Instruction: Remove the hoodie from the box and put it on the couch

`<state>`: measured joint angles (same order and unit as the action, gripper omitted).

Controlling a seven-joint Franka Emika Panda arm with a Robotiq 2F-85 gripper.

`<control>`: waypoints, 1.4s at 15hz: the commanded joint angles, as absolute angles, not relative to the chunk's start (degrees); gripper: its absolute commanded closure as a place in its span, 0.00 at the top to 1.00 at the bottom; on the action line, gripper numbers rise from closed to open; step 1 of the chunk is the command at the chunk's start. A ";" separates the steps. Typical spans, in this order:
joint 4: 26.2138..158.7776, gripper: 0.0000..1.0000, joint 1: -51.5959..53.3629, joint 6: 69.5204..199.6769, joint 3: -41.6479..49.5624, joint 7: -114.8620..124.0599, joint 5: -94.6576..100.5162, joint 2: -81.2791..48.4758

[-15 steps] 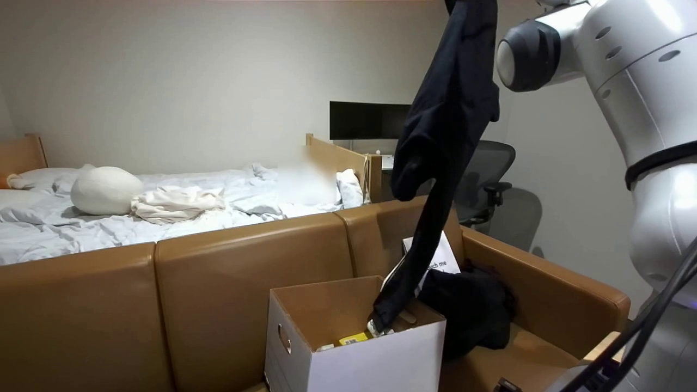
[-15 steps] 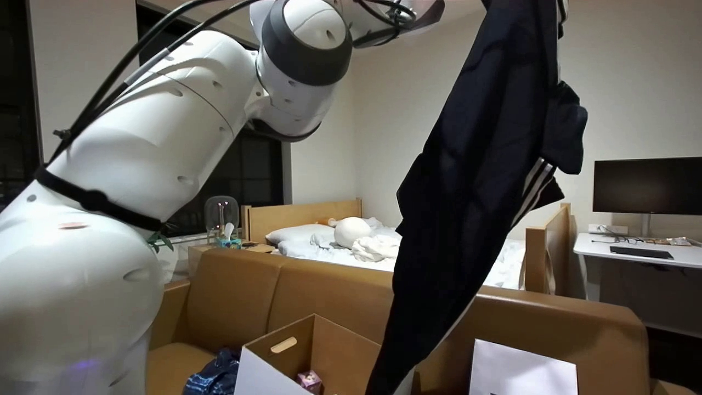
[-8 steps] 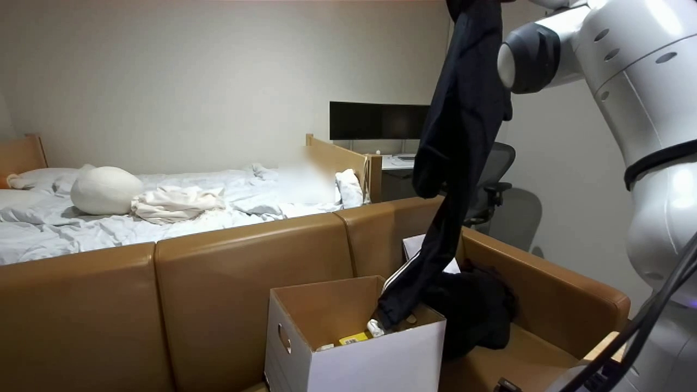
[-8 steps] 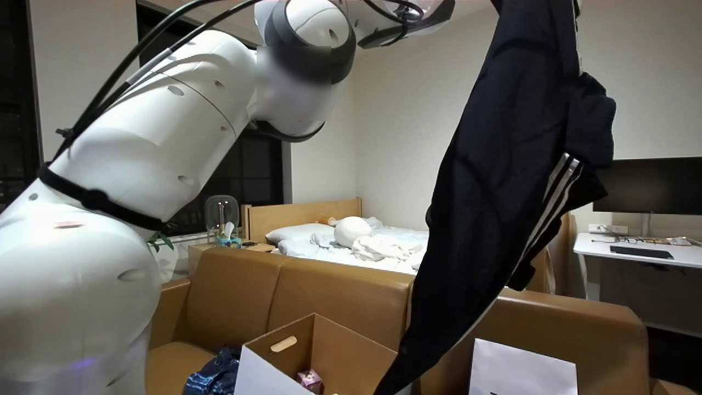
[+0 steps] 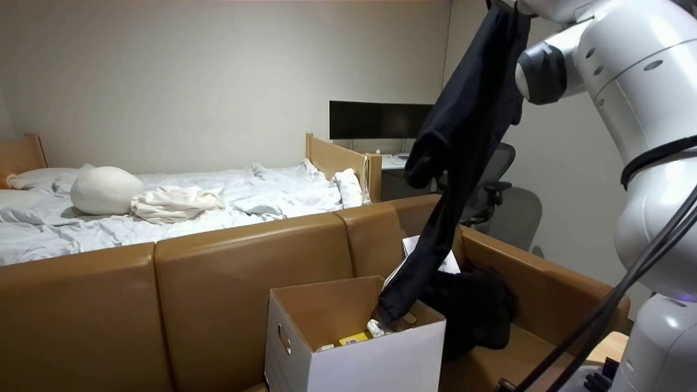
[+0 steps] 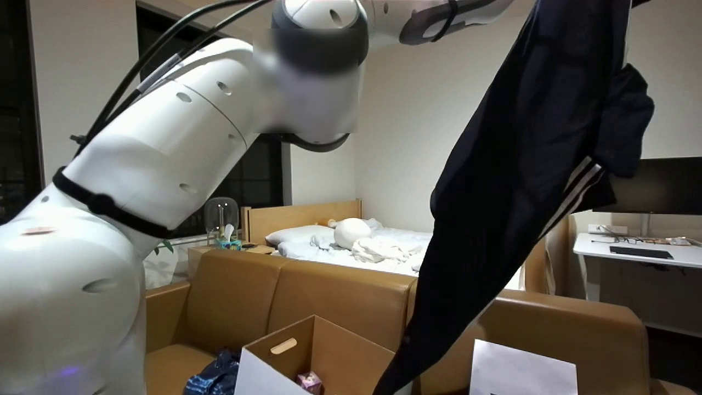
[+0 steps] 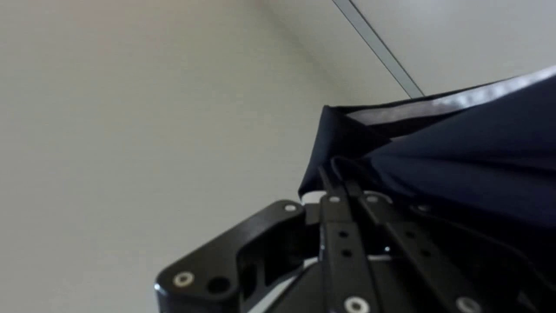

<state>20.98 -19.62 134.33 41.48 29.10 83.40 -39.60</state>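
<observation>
The hoodie is dark navy with white stripes. It hangs long and stretched from the top of the picture in both exterior views point(image 5: 468, 125) point(image 6: 521, 164). Its lower end reaches into or just over the open box point(image 5: 375, 354), which also shows in an exterior view point(image 6: 351, 356). My gripper point(image 7: 341, 184) is shut on the hoodie point(image 7: 469, 169) in the wrist view, with cloth bunched at the fingertips. The fingertips are out of view at the top of both exterior views. The brown couch point(image 5: 250, 272) stands under and behind the box, and its back shows too point(image 6: 340, 291).
A black cloth heap point(image 5: 474, 310) lies on the seat beside the box. A white sign point(image 6: 521, 367) leans on the couch back. Small items, one yellow point(image 5: 354, 338), lie in the box. A dark blue patterned cloth point(image 6: 214, 376) is near the box. A bed stands behind.
The arm and the upper part of the hoodie have moved to the right in both exterior views. The hoodie's lower end has shifted only slightly and stays at the box. The box has not moved.
</observation>
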 commanded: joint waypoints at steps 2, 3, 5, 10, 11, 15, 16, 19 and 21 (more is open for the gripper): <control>21.10 0.01 -21.40 124.45 45.64 39.19 92.14 -41.93; 21.13 0.01 -21.69 121.20 45.81 40.44 93.30 -42.46; 21.14 0.01 -21.56 115.42 46.18 42.65 95.73 -43.64; 21.11 0.02 -20.83 104.87 44.25 47.03 98.07 -46.80; 21.10 0.02 -20.34 102.79 44.28 49.39 98.56 -47.56; 21.51 0.02 -17.87 99.52 39.57 47.02 96.43 -48.68; 21.93 0.02 -17.45 100.22 37.77 46.30 95.89 -48.44; 22.59 0.01 -16.09 103.04 30.64 39.66 93.34 -46.71; 23.33 0.01 -15.56 104.32 27.02 34.87 92.66 -45.41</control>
